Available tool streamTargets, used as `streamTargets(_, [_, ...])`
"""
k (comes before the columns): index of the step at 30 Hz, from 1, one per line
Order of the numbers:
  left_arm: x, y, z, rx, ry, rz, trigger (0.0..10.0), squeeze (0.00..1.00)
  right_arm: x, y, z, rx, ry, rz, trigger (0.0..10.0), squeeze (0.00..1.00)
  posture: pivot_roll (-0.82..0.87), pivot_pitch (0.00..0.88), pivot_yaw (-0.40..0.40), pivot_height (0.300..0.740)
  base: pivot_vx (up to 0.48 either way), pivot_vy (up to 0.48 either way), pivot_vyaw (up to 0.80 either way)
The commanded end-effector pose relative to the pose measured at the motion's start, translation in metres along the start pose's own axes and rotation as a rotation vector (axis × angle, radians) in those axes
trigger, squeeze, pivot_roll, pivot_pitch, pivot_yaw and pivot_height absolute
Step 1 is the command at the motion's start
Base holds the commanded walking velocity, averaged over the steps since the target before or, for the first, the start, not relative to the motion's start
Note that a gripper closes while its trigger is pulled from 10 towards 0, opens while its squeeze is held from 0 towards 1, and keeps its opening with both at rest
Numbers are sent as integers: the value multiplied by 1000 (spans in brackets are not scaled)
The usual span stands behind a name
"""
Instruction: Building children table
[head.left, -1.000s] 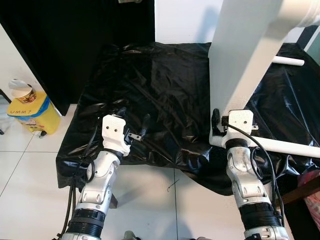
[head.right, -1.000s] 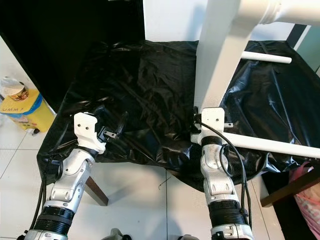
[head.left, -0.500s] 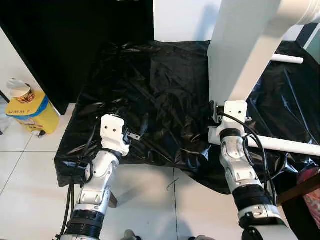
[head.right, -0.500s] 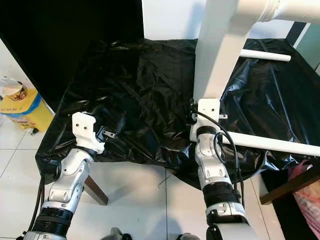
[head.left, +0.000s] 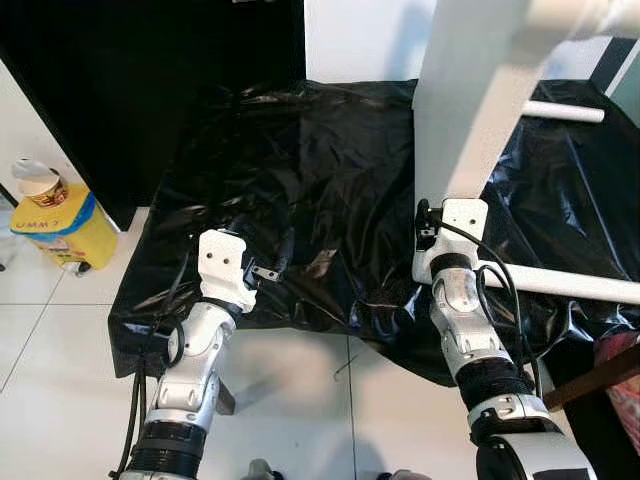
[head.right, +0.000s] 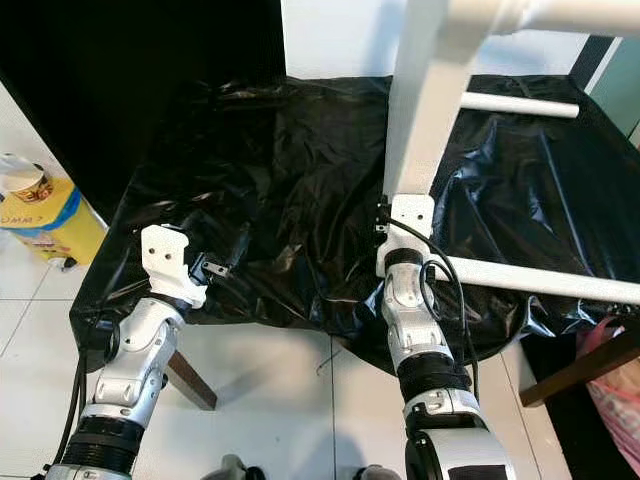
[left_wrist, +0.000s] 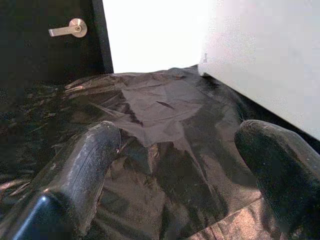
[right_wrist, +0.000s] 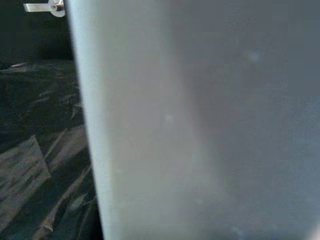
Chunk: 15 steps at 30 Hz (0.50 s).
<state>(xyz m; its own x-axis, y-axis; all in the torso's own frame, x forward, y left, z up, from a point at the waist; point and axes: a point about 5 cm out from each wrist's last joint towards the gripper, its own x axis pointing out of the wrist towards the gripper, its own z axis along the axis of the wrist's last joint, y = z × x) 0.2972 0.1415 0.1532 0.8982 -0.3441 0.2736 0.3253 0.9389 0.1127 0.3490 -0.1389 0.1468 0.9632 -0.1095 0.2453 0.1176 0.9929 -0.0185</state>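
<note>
While the right gripper (head.left: 432, 232) presses against the lower edge of the white tabletop (head.left: 478, 110), the assembly looks to be at the stage of handling the table on its side with its legs already fitted. The tabletop stands on edge on the black plastic sheet (head.left: 300, 170), rising steeply out of the top of the head views. Its long axis runs upward and slightly away to the robot's right. Whether the right fingers are clamped on the panel or merely resting beside it cannot be told, since the wrist housing hides them and the right wrist view is pressed up against blurred white board.

One fitted white leg (head.left: 565, 286) lies on the sheet just behind the right wrist, its long axis running off toward the robot's right. A second fitted leg (head.left: 563, 111) lies farther back, roughly parallel.

Spread apart and holding nothing, the left gripper (head.left: 262, 245) hovers low over the crumpled sheet, well apart from the tabletop.

Next, I judge, the table needs to be turned upright onto its legs.

A yellow tub (head.left: 55, 222) sits on the floor to the left.
</note>
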Motion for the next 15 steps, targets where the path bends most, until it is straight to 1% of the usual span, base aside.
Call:
streamTargets(1, [-2,2,0,2,6,-1,10000,0,2,13,3,16,-13,67,0,0,19,85,5,740,0,0,0])
streamTargets(6, [-2,3,0,5,5,5,10000,0,1,18,3,35,-15,93,0,0,19,84,5,740,0,0,0])
streamTargets(10, [-3,8,1,14,4,9,10000,0,-3,31,6,89,-53,181,0,0,21,83,5,740,0,0,0])
streamTargets(11, [-3,8,1,14,4,9,10000,0,-3,31,6,89,-53,181,0,0,21,83,5,740,0,0,0])
streamTargets(13, [-4,11,2,21,4,14,10000,0,-6,37,9,114,-74,219,0,0,22,84,5,740,0,0,0])
streamTargets(15, [-4,13,2,24,5,17,10000,0,-7,39,11,125,-84,234,0,0,22,84,5,740,0,0,0])
